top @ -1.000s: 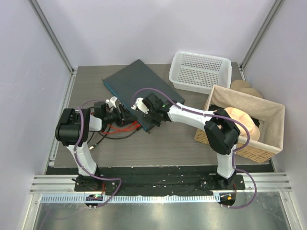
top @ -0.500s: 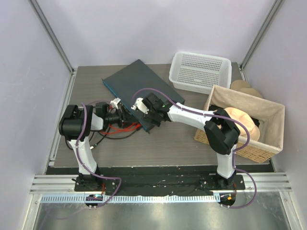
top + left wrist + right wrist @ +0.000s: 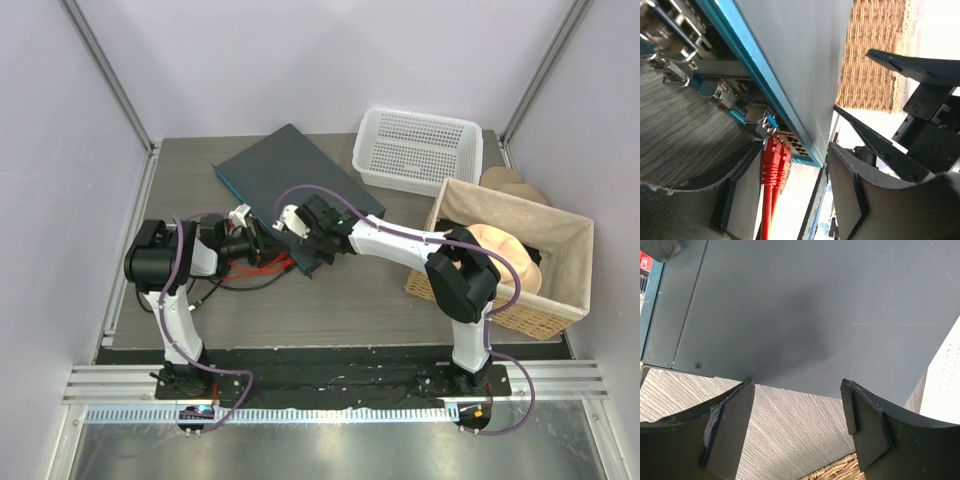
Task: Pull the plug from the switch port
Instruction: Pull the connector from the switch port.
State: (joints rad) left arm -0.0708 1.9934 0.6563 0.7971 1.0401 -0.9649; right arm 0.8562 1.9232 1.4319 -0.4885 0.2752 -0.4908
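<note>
jaws, left gripper (image 3: 795, 150): open, one finger on each side of two red plastic plugs (image 3: 775, 160); whether they touch the plugs cannot be told.
jaws, right gripper (image 3: 797, 385): open, holding nothing, both fingertips side by side along the near-right edge of the large flat dark slate-grey metal switch (image 3: 290, 175).
switch: lies diagonally at the far middle of the grey wood-grain table (image 3: 350, 310), bluish socket edge facing near-left. both plugs sit side by side in that edge, toward its near end.
red cables (image 3: 262, 265): run from the plugs to the near left and bunch on the table under the left gripper, with a thin black cable (image 3: 240, 287) beside them.
white perforated plastic basket (image 3: 418, 150): far right, near the switch's right corner.
tan woven wicker basket (image 3: 510, 310): right side, holding a pale peach rounded item (image 3: 500, 245).
left arm: folded low, forearm pointing right, wrist level with the socket edge.
right arm: stretched left across the table, wrist over the switch's near corner, just beside the left gripper.
</note>
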